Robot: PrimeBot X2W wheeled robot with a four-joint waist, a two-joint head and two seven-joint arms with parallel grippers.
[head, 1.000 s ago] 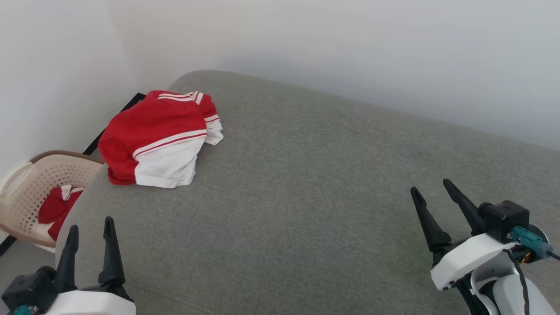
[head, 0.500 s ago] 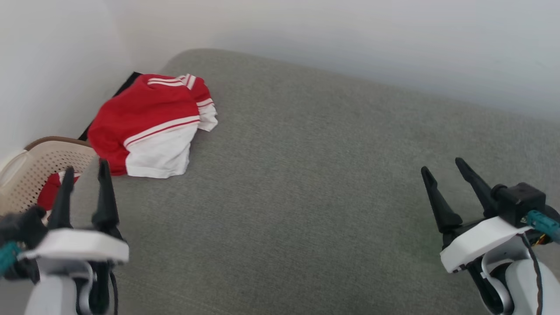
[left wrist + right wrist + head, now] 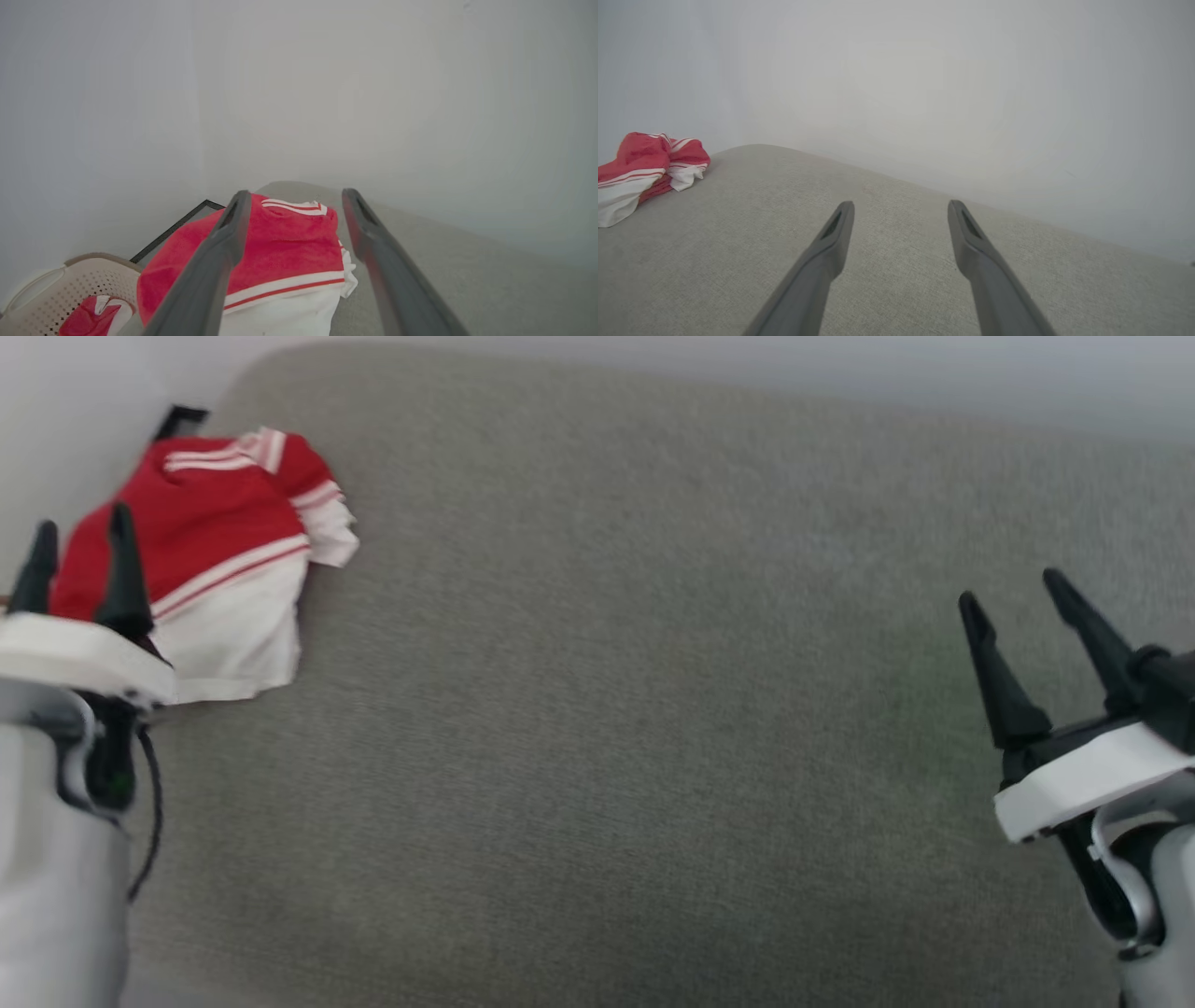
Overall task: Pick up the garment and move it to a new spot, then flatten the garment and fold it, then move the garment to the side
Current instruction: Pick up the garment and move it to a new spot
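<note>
The garment point(image 3: 219, 555) is a folded red and white bundle with striped trim, lying at the far left corner of the grey cushioned surface point(image 3: 607, 709). My left gripper point(image 3: 77, 527) stands open just short of its near left edge, fingers pointing at it. In the left wrist view the garment point(image 3: 289, 252) sits between and beyond the two spread fingers, untouched. My right gripper point(image 3: 1013, 583) is open at the right, above bare cushion. The right wrist view shows the garment point(image 3: 647, 170) far to the left.
A beige perforated basket point(image 3: 51, 291) holding another red and white cloth point(image 3: 91, 317) sits off the surface's left edge. White walls point(image 3: 327, 93) close in behind and to the left. A dark frame point(image 3: 173, 228) runs along the left edge.
The head camera has tilted down and turned, shifting the whole picture. My left gripper has advanced from the near edge up to the garment. The right gripper has moved forward a little, still open.
</note>
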